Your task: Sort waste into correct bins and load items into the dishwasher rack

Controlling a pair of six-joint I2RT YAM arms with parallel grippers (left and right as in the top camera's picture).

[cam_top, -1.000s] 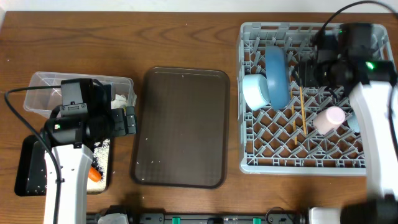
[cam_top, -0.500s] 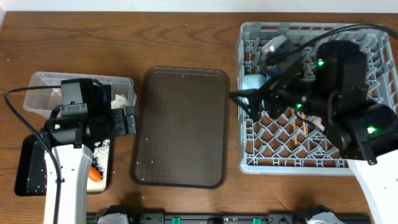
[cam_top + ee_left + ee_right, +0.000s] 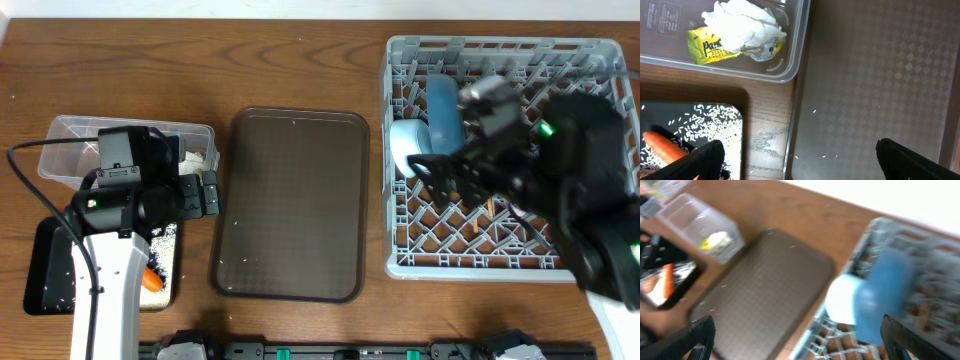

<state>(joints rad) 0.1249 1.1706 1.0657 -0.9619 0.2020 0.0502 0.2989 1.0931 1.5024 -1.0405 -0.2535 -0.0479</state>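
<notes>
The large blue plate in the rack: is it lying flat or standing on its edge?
Standing on edge: overhead, the plate shows as a narrow strip between the pegs of the rack.

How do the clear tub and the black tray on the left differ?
The tub is see-through and deeper; the tray is black and shallow. The tub holds a tissue and a wrapper; the tray holds a carrot and rice. Both are rectangular and similar in size.

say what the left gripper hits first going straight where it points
Probably the brown serving tray, near its rim; nothing shows between it and the left gripper, though depth is unclear.
</notes>
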